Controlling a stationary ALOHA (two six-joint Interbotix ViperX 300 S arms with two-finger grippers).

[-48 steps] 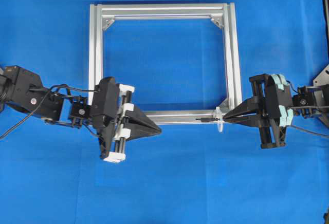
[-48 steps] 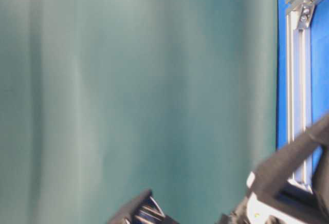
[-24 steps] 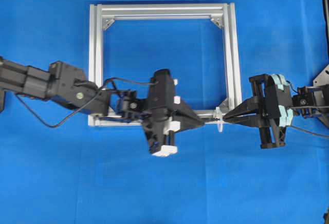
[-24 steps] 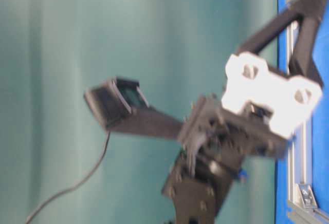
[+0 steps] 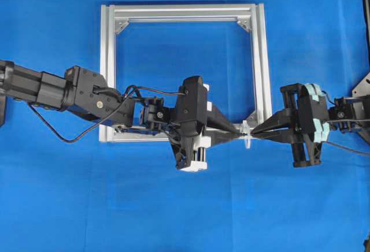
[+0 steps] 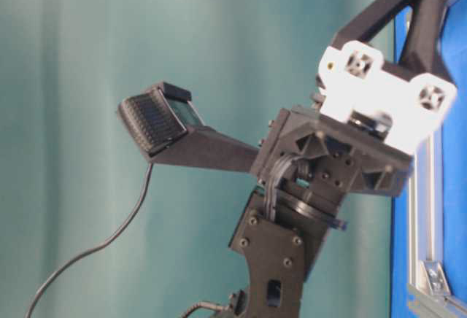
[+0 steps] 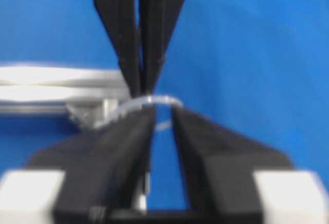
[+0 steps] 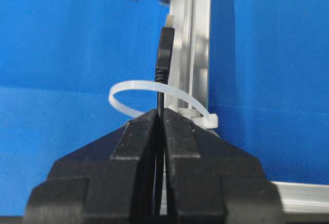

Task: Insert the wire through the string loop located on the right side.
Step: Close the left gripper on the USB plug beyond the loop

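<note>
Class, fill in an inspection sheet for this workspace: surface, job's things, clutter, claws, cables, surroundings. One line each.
Surface: blue cloth, bearing a square silver frame.
Job's things: the wire passes through the white loop on the frame's lower right corner; its plug sticks out beyond the loop.
Clutter: nothing seen.
Claws: right claw shut on the wire just short of the loop; left claw partly open, its tips at the loop's far side, holding nothing visible.
Cables: black arm cable droops below the left arm; another shows in the table-level view.
Surroundings: plain teal backdrop.
</note>
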